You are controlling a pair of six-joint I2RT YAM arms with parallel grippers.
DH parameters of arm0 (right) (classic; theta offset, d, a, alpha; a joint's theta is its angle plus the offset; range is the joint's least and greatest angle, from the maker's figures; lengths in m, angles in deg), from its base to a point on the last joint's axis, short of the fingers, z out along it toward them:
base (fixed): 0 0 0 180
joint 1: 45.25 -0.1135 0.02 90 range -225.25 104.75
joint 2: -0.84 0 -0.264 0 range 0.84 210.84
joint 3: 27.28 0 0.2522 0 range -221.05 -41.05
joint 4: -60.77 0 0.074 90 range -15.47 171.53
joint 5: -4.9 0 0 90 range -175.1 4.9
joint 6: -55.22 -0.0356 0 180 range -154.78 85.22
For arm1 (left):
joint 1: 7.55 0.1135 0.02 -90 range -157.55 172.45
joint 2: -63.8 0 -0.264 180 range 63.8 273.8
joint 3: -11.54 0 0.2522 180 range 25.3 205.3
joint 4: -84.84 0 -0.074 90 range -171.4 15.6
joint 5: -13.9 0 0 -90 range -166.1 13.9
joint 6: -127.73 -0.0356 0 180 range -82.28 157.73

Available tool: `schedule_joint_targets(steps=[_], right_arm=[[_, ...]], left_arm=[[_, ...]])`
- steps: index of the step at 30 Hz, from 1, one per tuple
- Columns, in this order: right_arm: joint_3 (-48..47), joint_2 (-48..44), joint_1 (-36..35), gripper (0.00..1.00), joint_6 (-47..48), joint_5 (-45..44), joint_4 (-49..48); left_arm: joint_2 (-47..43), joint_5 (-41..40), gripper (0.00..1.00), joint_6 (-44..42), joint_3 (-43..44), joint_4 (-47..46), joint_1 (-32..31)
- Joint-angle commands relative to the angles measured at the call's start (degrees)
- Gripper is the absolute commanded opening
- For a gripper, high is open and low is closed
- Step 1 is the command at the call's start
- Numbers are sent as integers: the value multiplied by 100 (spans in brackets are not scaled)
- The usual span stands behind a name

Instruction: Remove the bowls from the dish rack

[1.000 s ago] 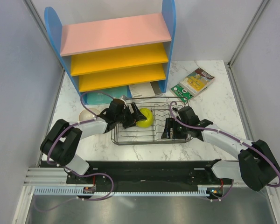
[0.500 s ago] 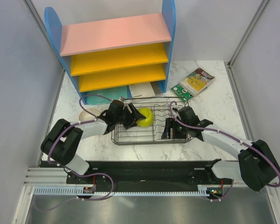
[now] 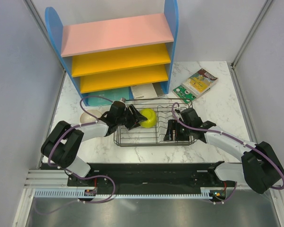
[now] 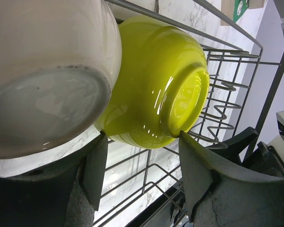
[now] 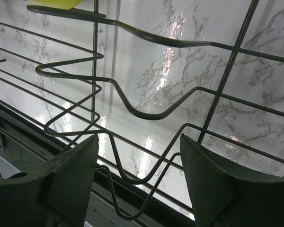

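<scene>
Left gripper straddles the yellow bowl, which lies tipped in the dish rack between its fingers. Gripped or only flanked, I can't tell. Right gripper hangs spread wide, rack wires just beyond its fingertips.

Over to the white marble table. Carries a blue shelf unit at the far left, hard against the back. Holds the black wire dish rack in the middle, 1 white bowl just left of it. Shows 1 booklet and 1 green card side by side, far right.
</scene>
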Motion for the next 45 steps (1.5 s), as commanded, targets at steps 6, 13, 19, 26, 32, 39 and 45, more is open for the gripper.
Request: schedule_joint_targets(steps=[6,13,19,26,32,39,45], right_arm=[[-107,56,-15,77,48,20,107],[-213,118,-15,77,39,29,108],[-196,65,-15,77,39,29,125],[-143,21,-15,77,39,38,143],[-151,4,-15,77,31,29,160],[-143,-5,-15,77,31,47,169],[-134,39,-15,77,39,55,169]], left_arm=[[-562,-202,2,-377,-76,543,-132],[-976,-492,2,-763,495,1245,-167],[-923,-571,37,-1001,505,1624,-167],[-642,-616,74,-1159,276,1519,-167],[-414,-448,77,-1177,144,1132,-167],[-782,-299,79,-835,-1041,-1019,-167],[-651,-62,80,-676,-1077,-1162,-167]])
